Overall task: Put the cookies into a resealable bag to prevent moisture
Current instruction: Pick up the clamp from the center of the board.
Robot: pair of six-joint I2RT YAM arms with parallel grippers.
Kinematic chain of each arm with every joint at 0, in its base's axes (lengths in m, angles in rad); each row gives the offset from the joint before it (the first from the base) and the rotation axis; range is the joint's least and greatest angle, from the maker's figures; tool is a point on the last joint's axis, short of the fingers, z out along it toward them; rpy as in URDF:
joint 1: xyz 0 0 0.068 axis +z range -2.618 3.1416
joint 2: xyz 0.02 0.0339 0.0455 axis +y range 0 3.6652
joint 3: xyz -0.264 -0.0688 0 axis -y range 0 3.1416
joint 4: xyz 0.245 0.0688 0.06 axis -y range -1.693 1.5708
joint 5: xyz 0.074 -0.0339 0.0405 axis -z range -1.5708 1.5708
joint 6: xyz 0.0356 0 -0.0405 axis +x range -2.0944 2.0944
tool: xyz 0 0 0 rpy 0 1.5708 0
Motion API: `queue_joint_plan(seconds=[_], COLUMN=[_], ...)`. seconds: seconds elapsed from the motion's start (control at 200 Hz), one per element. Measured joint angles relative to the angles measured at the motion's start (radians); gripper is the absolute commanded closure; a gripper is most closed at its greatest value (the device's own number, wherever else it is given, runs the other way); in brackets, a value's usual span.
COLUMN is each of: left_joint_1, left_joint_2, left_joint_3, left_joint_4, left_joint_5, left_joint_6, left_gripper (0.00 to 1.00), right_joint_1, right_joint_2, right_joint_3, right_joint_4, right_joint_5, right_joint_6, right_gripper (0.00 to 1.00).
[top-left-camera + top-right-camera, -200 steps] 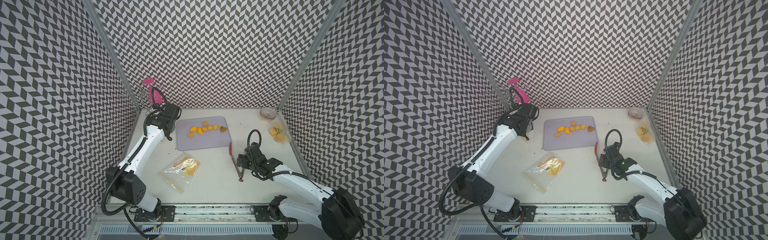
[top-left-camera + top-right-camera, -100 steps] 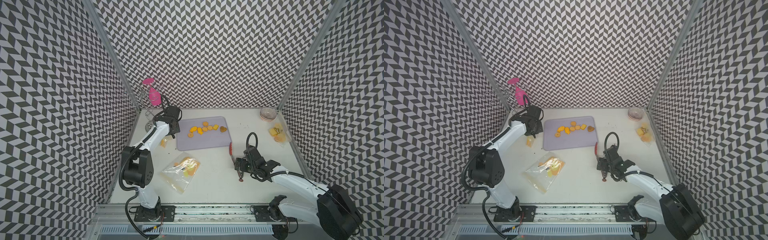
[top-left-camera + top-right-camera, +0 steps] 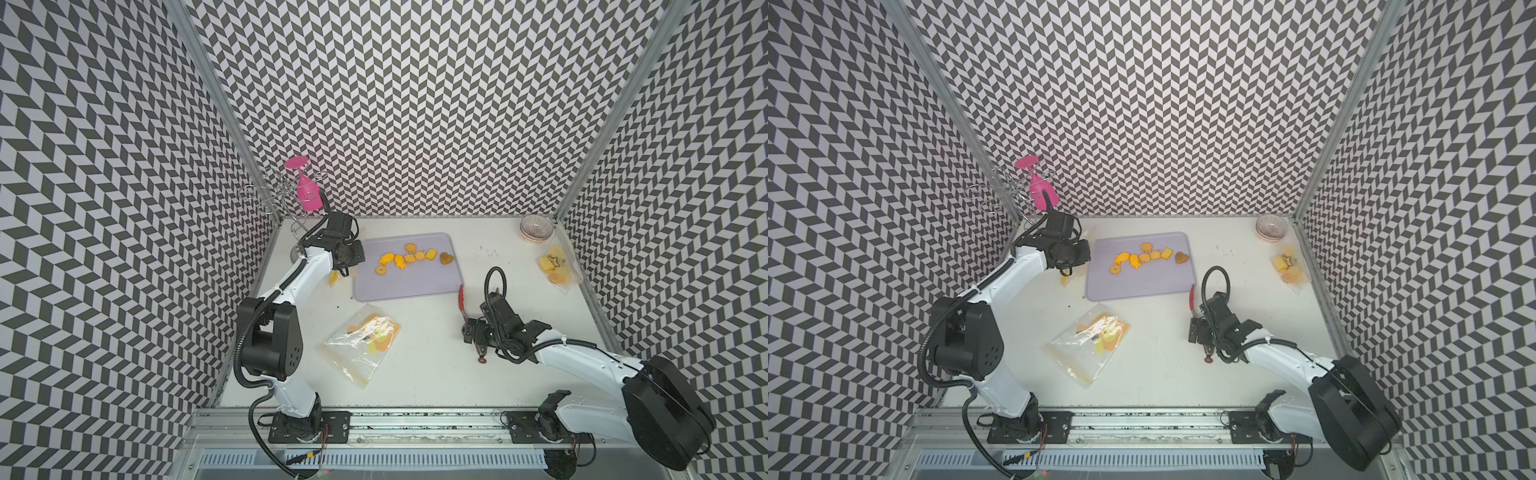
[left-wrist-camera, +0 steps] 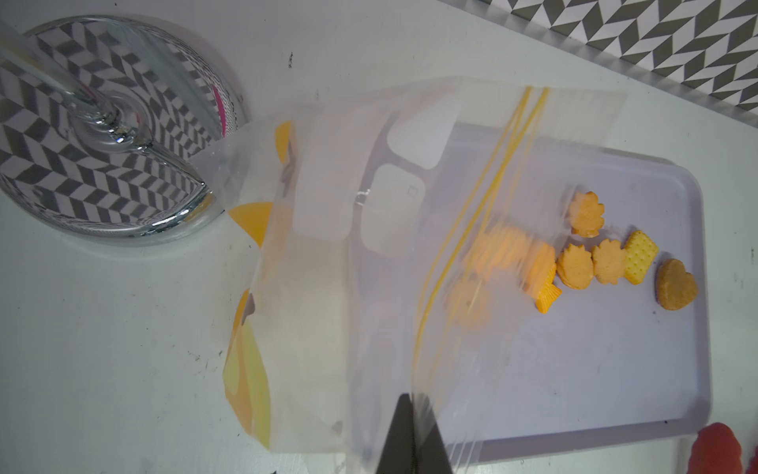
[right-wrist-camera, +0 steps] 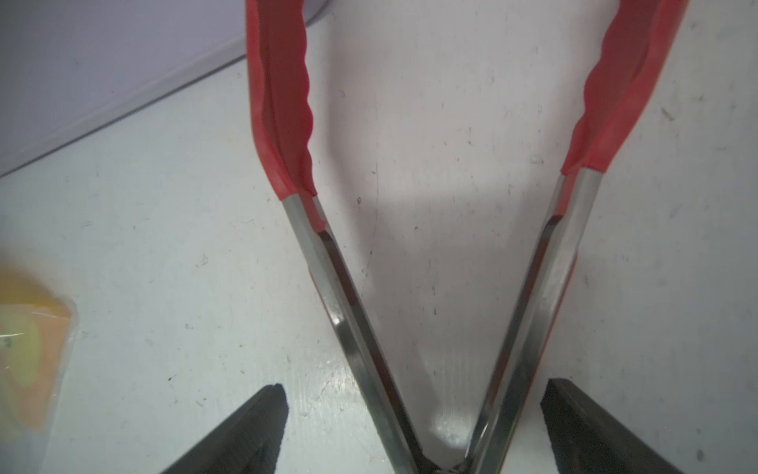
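Cookies in a loose row on the lilac tray, toward its far edge, brown heart at the right end. Left gripper pinched tight on a clear resealable bag, hanging at the tray's left edge (yellow zip lines blurred). Right gripper spread wide, fingers either side of the red-tipped tongs, not touching, by the tray's near right corner. Second bag, yellow pieces inside, flat off the near left corner.

Hanging bag blocks tray left edge; tongs at near right corner; cookies reachable from above.
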Motion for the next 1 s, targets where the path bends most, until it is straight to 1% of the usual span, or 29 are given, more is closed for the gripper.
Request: queue_joint_plan(seconds=[0.185,0.345,0.551,0.606,0.781,0.906,1.001], left_joint_1=[0.018,0.025,0.028,0.028,0.03,0.037,0.043], left_joint_2=[0.0,0.0,0.0,0.0,0.0,-0.001,-0.002], left_joint_3=[-0.035,-0.05,-0.068,-0.068,-0.068,-0.068,-0.068], left_joint_4=[0.025,0.042,0.054,0.056,0.061,0.061,0.061], left_joint_5=[0.011,0.016,0.019,0.019,0.019,0.019,0.021], left_joint_6=[0.0,0.0,0.0,0.0,0.0,0.0,0.001], left_gripper=[1.0,1.0,1.0,1.0,1.0,1.0,1.0], right_joint_1=[0.031,0.039,0.041,0.041,0.047,0.047,0.048], right_joint_2=[0.044,0.065,0.074,0.084,0.106,0.096,0.052], right_joint_3=[0.006,0.01,-0.008,-0.008,-0.004,-0.005,-0.007], right_joint_4=[0.032,0.053,0.096,0.108,0.124,0.114,0.069], right_joint_5=[0.031,0.074,0.124,0.138,0.172,0.179,0.18], right_joint_6=[-0.007,0.001,0.026,0.031,0.035,0.039,0.037], right_gripper=[0.0,0.09,0.1,0.12,0.24,0.25,0.25])
